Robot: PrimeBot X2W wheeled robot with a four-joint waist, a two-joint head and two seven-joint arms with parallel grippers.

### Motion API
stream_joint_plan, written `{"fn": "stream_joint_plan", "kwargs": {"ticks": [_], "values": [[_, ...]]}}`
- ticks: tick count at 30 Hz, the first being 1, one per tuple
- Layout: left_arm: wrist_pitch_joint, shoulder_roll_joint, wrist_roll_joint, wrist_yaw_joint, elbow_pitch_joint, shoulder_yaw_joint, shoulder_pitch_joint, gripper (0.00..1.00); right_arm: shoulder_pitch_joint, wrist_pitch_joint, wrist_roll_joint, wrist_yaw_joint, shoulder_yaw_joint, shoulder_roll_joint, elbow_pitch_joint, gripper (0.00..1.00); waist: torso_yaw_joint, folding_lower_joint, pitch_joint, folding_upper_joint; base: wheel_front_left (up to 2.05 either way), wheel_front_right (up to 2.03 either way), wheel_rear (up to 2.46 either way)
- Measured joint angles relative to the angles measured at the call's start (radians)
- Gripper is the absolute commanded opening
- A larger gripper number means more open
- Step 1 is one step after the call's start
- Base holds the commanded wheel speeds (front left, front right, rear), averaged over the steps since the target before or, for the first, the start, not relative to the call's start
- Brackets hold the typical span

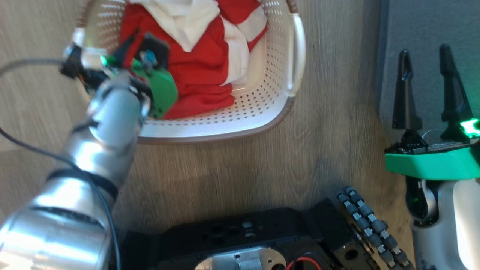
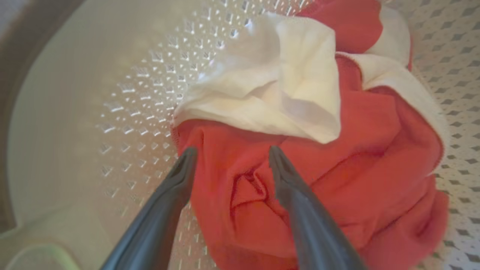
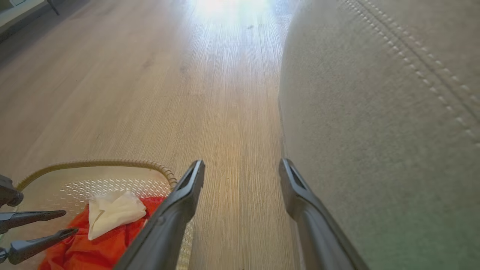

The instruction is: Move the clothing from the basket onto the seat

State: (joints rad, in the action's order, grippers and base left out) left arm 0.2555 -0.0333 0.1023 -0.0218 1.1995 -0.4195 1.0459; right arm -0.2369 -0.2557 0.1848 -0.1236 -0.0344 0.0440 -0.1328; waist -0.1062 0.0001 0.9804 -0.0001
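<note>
Clothes (image 1: 198,71) lie in basket (image 1: 262,108) on floor (image 1: 225,168). L tool (image 2: 231,150) inside basket, fingers apart over red fabric. R tool (image 3: 242,163) apart, empty, just beside seat (image 3: 375,112).

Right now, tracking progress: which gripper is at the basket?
The left gripper, open over the red clothing in the basket; the right gripper hangs open by the seat.

Soft cloth clothing (image 1: 202,71), perforated plastic basket (image 1: 262,108), wood-grain floor (image 1: 322,123).
</note>
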Motion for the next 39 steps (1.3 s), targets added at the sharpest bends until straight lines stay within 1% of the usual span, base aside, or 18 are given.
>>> {"fn": "stream_joint_plan", "kwargs": {"ticks": [4, 7, 10, 13, 18, 22, 23, 26, 31, 35, 36, 37, 38, 39], "values": [[-0.030, -0.002, 0.013, 0.020, 0.058, -0.034, 0.080, 1.00, 0.000, -0.001, 0.012, 0.000, 0.012, 0.000, -0.025, 1.00, -0.011, 0.0000, 0.041, 0.0000, 0.00, 0.00, 0.00], [-0.036, 0.004, 0.032, 0.024, 0.077, -0.069, 0.080, 1.00, 0.001, -0.002, 0.025, -0.001, 0.017, 0.000, -0.036, 1.00, -0.023, -0.0001, 0.054, 0.0000, 0.00, 0.00, 0.00], [-0.064, 0.001, 0.050, 0.028, 0.086, -0.096, 0.080, 1.00, 0.001, -0.004, 0.037, -0.008, 0.023, -0.001, -0.040, 1.00, -0.035, -0.0001, 0.060, 0.0000, 0.00, 0.00, 0.00], [-0.098, 0.000, 0.059, 0.027, 0.091, -0.109, 0.080, 1.00, 0.001, -0.004, 0.047, -0.008, 0.038, -0.001, -0.033, 1.00, -0.049, -0.0001, 0.057, 0.0000, 0.00, 0.00, 0.00], [-0.176, -0.001, 0.066, 0.003, 0.095, -0.130, 0.080, 1.00, 0.001, -0.004, 0.058, -0.008, 0.056, -0.002, -0.026, 1.00, -0.070, -0.0001, 0.048, 0.0000, 0.00, 0.00, 0.00], [-0.249, -0.002, 0.074, -0.027, 0.096, -0.140, 0.080, 1.00, 0.004, -0.004, 0.062, -0.008, 0.063, -0.002, -0.026, 1.00, -0.083, -0.0001, 0.045, 0.0000, 0.00, 0.00, 0.00], [-0.249, -0.002, 0.074, -0.027, 0.096, -0.140, 0.080, 1.00, 0.004, -0.004, 0.062, -0.008, 0.063, -0.002, -0.026, 1.00, -0.083, -0.0001, 0.045, 0.0000, 0.00, 0.00, 0.00], [-0.309, -0.004, 0.088, -0.044, 0.096, -0.163, 0.080, 1.00, 0.008, -0.004, 0.063, -0.008, 0.066, -0.002, -0.029, 1.00, -0.091, -0.0001, 0.043, 0.0000, 0.00, 0.00, 0.00], [-0.414, -0.011, 0.093, -0.052, 0.096, -0.168, 0.080, 1.00, 0.037, -0.004, 0.064, -0.007, 0.072, -0.002, -0.034, 1.00, -0.100, -0.0001, 0.041, 0.0000, 0.00, 0.00, 0.00], [-0.458, -0.014, 0.061, -0.043, 0.096, -0.159, 0.080, 1.00, 0.044, -0.004, 0.072, -0.007, 0.076, -0.002, -0.036, 1.00, -0.105, -0.0001, 0.043, 0.0000, 0.00, 0.00, 0.00], [-0.467, -0.014, 0.058, -0.043, 0.096, -0.158, 0.080, 0.85, 0.044, -0.004, 0.072, -0.007, 0.076, -0.002, -0.037, 1.00, -0.105, -0.0001, 0.043, 0.0000, 0.00, 0.00, 0.00], [-0.478, -0.014, 0.053, -0.041, 0.096, -0.158, 0.080, 0.43, 0.044, -0.004, 0.073, -0.007, 0.077, -0.002, -0.038, 1.00, -0.104, -0.0001, 0.043, 0.0000, 0.00, 0.00, 0.00], [-0.486, -0.015, 0.048, -0.037, 0.096, -0.158, 0.081, 0.08, 0.044, -0.004, 0.079, -0.007, 0.078, -0.002, -0.038, 1.00, -0.104, -0.0001, 0.044, 0.0000, 0.00, 0.00, 0.00], [-0.488, -0.016, 0.047, -0.033, 0.097, -0.159, 0.081, 0.00, 0.044, -0.004, 0.083, -0.007, 0.083, -0.001, -0.039, 1.00, -0.103, -0.0001, 0.044, 0.0001, 0.00, 0.00, 0.00]]}}
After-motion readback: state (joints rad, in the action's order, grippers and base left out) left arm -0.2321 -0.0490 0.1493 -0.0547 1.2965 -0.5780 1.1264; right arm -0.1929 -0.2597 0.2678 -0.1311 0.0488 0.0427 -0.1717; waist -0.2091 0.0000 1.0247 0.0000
